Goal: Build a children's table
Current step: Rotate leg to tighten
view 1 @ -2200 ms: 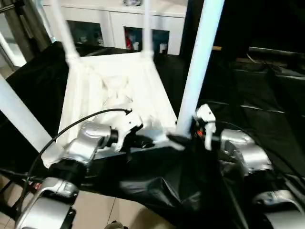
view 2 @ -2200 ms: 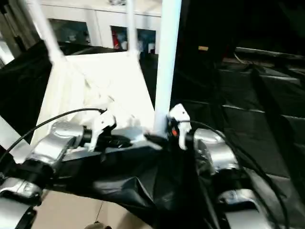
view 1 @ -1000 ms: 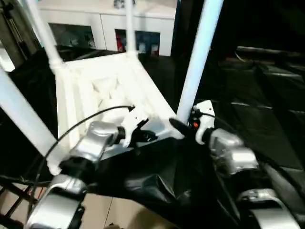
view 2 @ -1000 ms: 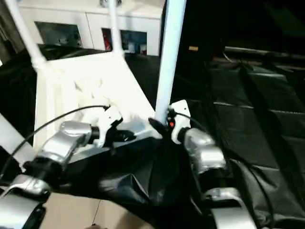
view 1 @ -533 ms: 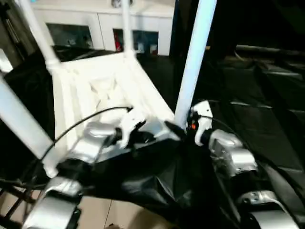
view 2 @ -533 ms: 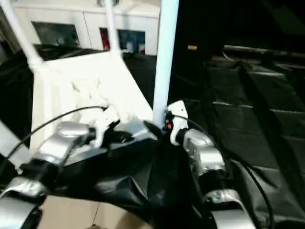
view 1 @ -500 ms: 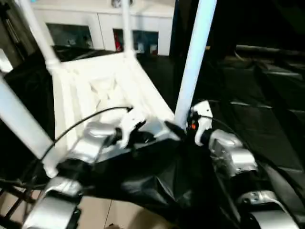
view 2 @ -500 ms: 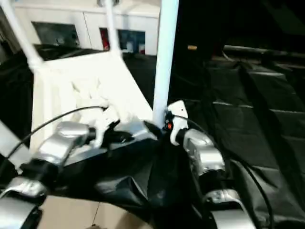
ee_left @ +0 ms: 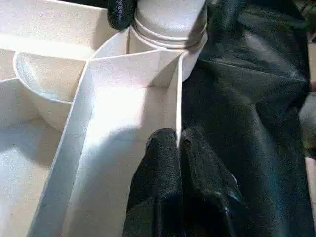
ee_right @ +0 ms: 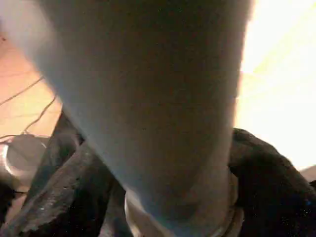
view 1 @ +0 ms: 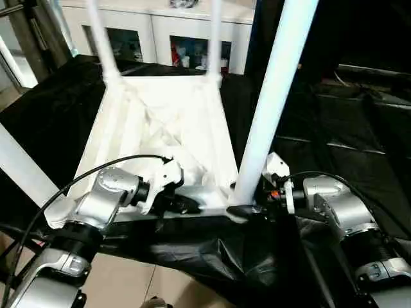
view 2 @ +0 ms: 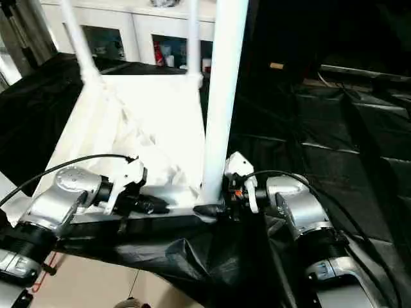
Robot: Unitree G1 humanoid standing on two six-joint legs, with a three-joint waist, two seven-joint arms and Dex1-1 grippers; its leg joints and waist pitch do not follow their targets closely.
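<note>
I've got the table (view 1: 167, 128) upside down on the black-draped surface (view 1: 334, 135), all four legs standing in their sockets. My left tool (ee_left: 178, 148) is clenched on the near rim; my right tool (view 1: 247, 209) straddles the near right leg (view 1: 273, 96) at its base. Probably only seating that leg and flipping remain.

A: where's everything sitting?
B: children's table (view 1: 164, 128) lies upside down on the black sheet (view 1: 334, 128), legs up. Cabinet (view 1: 160, 32) behind it. Left claw (view 1: 186, 205) at the near edge, right claw (view 1: 247, 208) around the near-right leg (view 1: 273, 96).
</note>
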